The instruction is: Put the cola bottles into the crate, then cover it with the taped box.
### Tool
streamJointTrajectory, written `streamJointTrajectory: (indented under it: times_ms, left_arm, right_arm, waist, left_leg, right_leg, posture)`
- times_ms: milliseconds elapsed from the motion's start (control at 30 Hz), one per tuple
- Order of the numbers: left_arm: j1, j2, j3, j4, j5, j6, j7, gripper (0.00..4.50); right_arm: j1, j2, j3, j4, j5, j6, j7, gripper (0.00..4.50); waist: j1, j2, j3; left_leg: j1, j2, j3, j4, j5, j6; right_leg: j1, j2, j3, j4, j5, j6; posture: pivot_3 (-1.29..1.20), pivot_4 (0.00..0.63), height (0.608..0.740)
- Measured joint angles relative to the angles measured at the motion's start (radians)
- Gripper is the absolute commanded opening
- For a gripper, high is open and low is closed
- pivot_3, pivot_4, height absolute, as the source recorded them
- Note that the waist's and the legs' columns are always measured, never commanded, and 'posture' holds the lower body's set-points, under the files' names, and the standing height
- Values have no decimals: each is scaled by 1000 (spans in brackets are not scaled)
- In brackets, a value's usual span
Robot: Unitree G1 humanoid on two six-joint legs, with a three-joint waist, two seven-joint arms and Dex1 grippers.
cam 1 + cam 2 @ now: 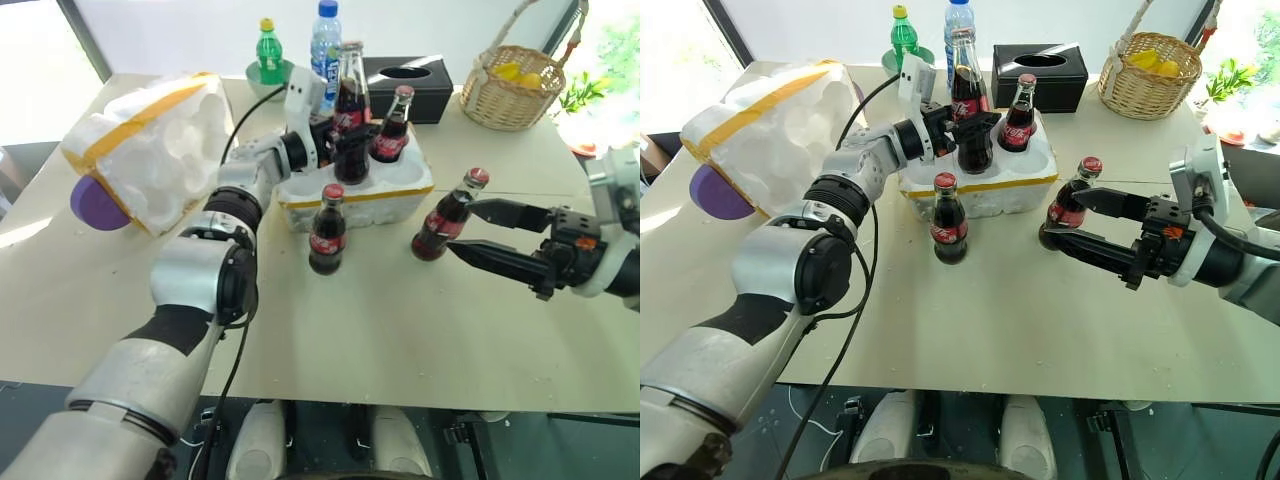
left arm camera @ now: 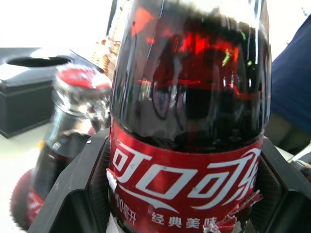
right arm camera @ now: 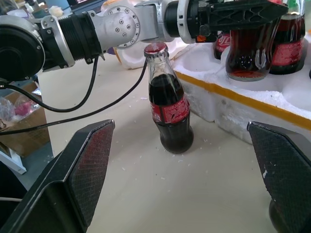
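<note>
Cola bottle (image 1: pixel 350 105) sits clamped between my left jaws (image 1: pixel 352 150), hanging over a well of the crate (image 1: pixel 400 190). I should lower it straight, then release. My right jaws (image 1: pixel 478 230) gape wide, another bottle (image 1: pixel 447 215) standing on the surface beyond their tips.

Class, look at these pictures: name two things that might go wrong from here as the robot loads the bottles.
1. The left gripper holds a cola bottle over the crate, close to a seated bottle; lowering could knock it.
2. The right gripper is open beside a standing bottle; a nudge from its fingers may topple it.
</note>
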Motion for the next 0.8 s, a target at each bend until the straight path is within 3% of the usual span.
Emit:
streamJointTrajectory:
  times_ms: [133, 300, 367, 433, 667, 800]
  left_arm:
    - [4, -2, -26, 0, 36, -23, 1, 2834]
    - [54, -18, -146, -2, 166, -144, 46, 2834]
    - [73, -26, -168, -5, 189, -170, 66, 3846]
    - [74, -24, -163, -11, 187, -168, 73, 4471]
    - [89, 29, -101, -13, 131, -119, -7, 4471]
    - [89, 157, -54, -89, 60, -28, -192, 4471]
  right_arm:
    - [20, 0, -1, 0, 0, -1, -4, 4500]
    - [21, 0, -1, -1, 0, -8, -11, 4500]
    - [21, 0, -2, -1, 0, -9, -12, 4500]
    - [21, 0, -2, -1, 0, -10, -12, 4500]
    - [18, -1, -1, 1, -1, -10, -4, 4500]
    - [-7, -5, 5, 23, -17, -11, 13, 4500]
  waist:
    - [0, 0, 0]
    - [-2, 0, 0]
    - [-6, 0, 0]
    - [-4, 1, -1]
    - [-2, 1, -1]
    - [-7, 1, -1]
  left_leg:
    - [0, 0, 0, 0, 0, 0]
    - [1, 0, 1, 0, 0, 0]
    - [1, 1, 1, 0, 0, 0]
    - [1, 1, 1, 0, 0, 0]
    - [1, 2, 1, 0, 0, 0]
    - [1, 2, 1, 0, 0, 0]
  right_leg:
    - [0, 0, 0, 0, 0, 0]
    - [0, 0, 0, 0, 0, 0]
    - [0, 1, 0, 0, 0, 0]
    - [0, 1, 0, 0, 0, 0]
    - [0, 0, 0, 1, 0, 0]
    - [-1, 1, 0, 1, 0, 0]
  posture:
    - [0, 150, 740]
    - [0, 150, 740]
    - [0, 150, 740]
    - [0, 150, 740]
    - [0, 150, 740]
    - [0, 150, 740]
